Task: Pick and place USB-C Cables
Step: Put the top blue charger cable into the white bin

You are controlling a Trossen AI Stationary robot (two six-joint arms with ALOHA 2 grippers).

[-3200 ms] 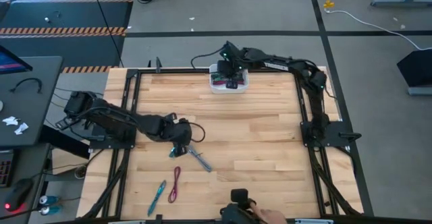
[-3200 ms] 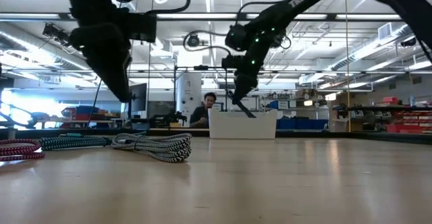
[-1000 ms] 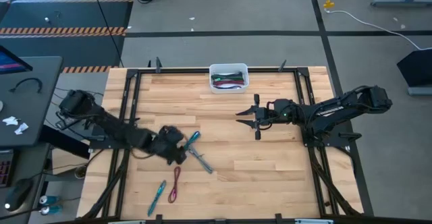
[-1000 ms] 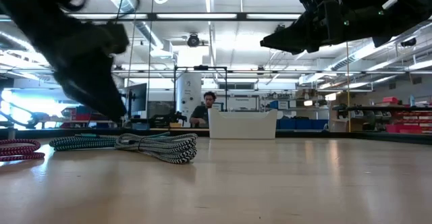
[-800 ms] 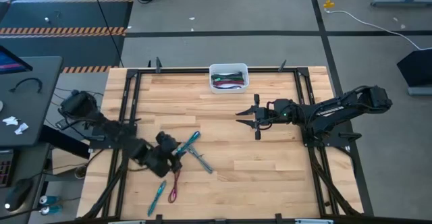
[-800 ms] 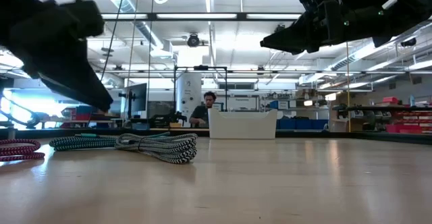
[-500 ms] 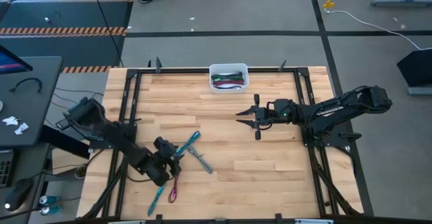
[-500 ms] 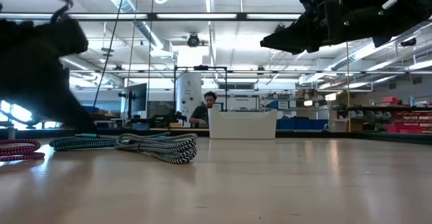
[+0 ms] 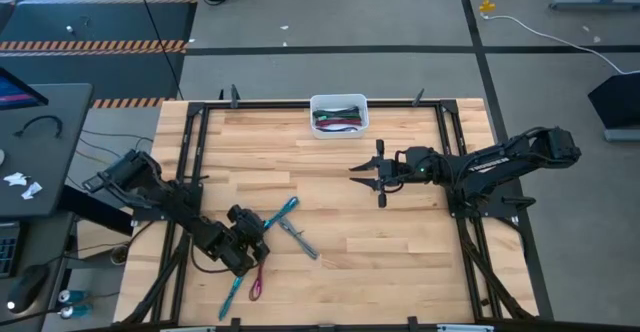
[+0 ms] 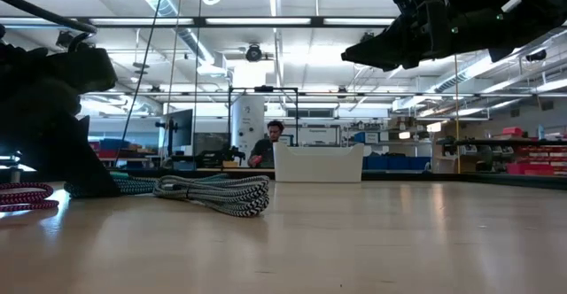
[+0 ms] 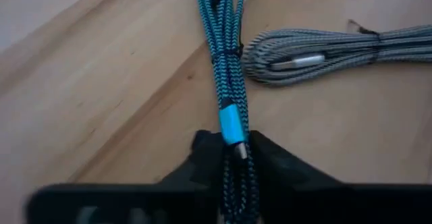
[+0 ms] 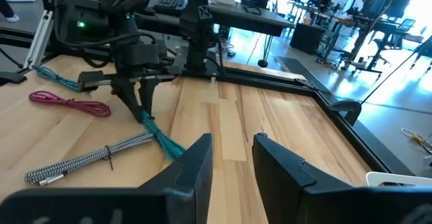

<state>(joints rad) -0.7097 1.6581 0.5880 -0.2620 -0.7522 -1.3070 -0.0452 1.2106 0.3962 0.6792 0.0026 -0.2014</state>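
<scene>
On the table's near-left part lie a teal USB-C cable bundle [image 9: 280, 212] [image 11: 226, 62], a grey-and-white one [image 9: 298, 237] [image 11: 324, 48] just right of it, a magenta one [image 9: 258, 270] and a second teal one [image 9: 235, 287]. My left gripper [image 9: 254, 235] [image 11: 235, 160] is down at table level, shut on the first teal bundle's near-left end. My right gripper [image 9: 362, 169] [image 12: 233, 150] hovers open above the table's middle, right of centre. More cables lie in the white bin [image 9: 339, 102] at the far edge. My left gripper pinches the teal bundle between its two fingers at its near-left end, beside the blue connector plug [image 11: 229, 124]. The fingers [image 11: 206, 153] point down from above and lie either side of the strands. The bundle lies flat on the table [image 9: 400, 232].
The grey bundle [image 10: 217, 192] touches or nearly touches the held teal one. The magenta bundle [image 12: 71, 104] and the second teal one [image 12: 57, 79] lie nearer the table's near-left corner. Black frame rails [image 9: 455, 187] run along the table's sides. A person sits in the room beyond.
My left gripper has swung toward the table's near edge and come down onto the teal bundle's near-left end. The grey bundle beside it has been nudged slightly toward the right. My right arm has moved up and away from the white bin to above the table's middle.
</scene>
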